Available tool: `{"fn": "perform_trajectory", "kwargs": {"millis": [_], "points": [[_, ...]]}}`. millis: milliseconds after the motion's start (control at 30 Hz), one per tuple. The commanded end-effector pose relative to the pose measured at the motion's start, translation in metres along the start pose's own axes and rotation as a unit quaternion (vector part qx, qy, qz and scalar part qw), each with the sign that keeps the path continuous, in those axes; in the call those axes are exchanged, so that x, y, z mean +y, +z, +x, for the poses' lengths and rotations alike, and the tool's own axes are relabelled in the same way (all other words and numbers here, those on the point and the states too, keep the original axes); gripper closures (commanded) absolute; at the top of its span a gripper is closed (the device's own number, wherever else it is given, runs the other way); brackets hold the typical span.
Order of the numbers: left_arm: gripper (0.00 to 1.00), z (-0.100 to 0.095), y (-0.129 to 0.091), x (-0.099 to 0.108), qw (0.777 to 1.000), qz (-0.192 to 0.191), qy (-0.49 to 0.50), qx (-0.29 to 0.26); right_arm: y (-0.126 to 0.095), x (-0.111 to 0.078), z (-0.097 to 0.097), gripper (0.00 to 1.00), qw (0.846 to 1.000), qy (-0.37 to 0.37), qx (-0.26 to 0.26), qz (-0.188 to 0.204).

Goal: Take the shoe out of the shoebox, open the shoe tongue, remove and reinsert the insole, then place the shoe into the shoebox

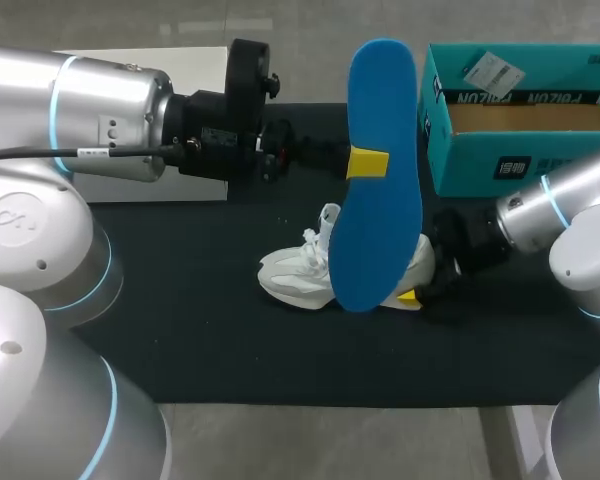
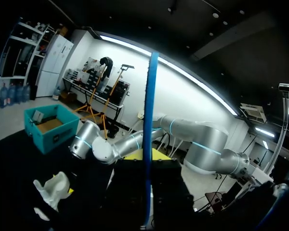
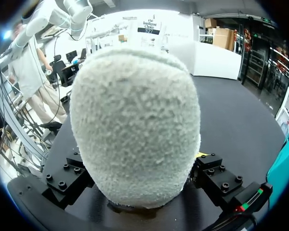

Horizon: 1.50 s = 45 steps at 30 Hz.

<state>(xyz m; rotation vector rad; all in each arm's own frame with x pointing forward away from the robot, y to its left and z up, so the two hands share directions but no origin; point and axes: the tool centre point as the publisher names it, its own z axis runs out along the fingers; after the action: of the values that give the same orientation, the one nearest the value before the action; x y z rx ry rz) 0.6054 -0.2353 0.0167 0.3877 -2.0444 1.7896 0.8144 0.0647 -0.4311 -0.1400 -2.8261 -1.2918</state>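
Beside the teal cardboard shoebox [image 1: 460,165] holding a white tag [image 1: 492,72]: left gripper [image 1: 367,162] pinched blue insole [image 1: 380,240], right gripper [image 1: 415,290] clamped white shoe [image 1: 290,280].

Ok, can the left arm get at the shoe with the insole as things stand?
Probably yes. The left gripper holds the blue insole upright, its lower end by the white shoe, nothing between them. The right gripper clamps the shoe's heel from the opposite side, off the left arm's path.

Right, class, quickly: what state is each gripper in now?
Left gripper: closed on the blue insole.
Right gripper: closed on the white shoe.
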Motion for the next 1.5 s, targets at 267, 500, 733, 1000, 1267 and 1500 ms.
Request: {"fn": "perform_trajectory", "kwargs": {"millis": [267, 500, 733, 1000, 1267, 1500], "points": [[1.0, -0.001, 0.003, 0.0, 1.0, 0.001, 0.0, 0.001, -0.027, 0.021, 0.007, 0.0, 0.991, 0.045, 0.017, 0.121], [1.0, -0.001, 0.003, 0.0, 1.0, 0.001, 0.0, 0.001, -0.05, 0.035, 0.015, 0.0, 0.975, 0.089, 0.019, 0.204], [1.0, -0.001, 0.003, 0.0, 1.0, 0.001, 0.0, 0.001, -0.065, 0.045, 0.027, 0.0, 0.964, 0.105, 0.006, 0.242], [1.0, -0.001, 0.003, 0.0, 1.0, 0.001, 0.0, 0.001, -0.078, 0.056, 0.036, 0.0, 0.951, 0.093, -0.007, 0.295], [1.0, -0.001, 0.003, 0.0, 1.0, 0.001, 0.0, 0.001, -0.092, 0.061, 0.037, 0.0, 0.941, 0.091, -0.024, 0.325], [1.0, -0.001, 0.003, 0.0, 1.0, 0.001, 0.0, 0.001, -0.104, 0.069, 0.038, 0.0, 0.928, 0.1, -0.047, 0.356]]}}
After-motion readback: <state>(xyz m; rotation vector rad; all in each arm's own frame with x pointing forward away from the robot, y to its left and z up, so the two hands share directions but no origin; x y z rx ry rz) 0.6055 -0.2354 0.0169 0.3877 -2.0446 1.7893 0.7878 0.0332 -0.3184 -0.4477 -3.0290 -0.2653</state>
